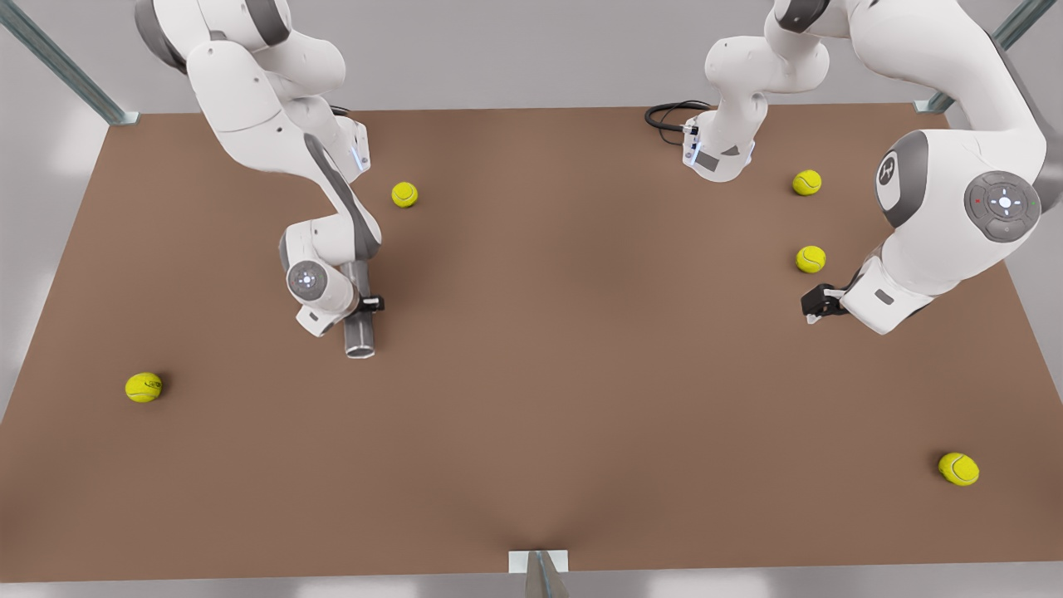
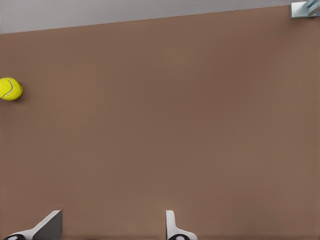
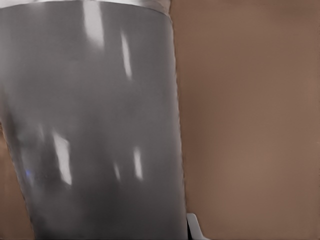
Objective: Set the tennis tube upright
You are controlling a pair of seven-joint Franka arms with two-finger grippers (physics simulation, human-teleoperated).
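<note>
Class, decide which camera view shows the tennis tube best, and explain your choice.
The front view: the tennis tube shows its open end and its place on the table, with the right tool at it. The right wrist view gives a close stretch of the grey tube. The left wrist view looks at bare table elsewhere.

A simulated robot test cell, not a lived-in room. A bare brown tabletop (image 1: pixel 531 399) sits in a metal frame (image 1: pixel 62 62) against blank grey walls. Two white arms are mounted over it; a black cable (image 1: pixel 668 115) loops behind one arm's base. Yellow-green tennis balls (image 1: pixel 144 387) lie scattered well apart from both grippers.
</note>
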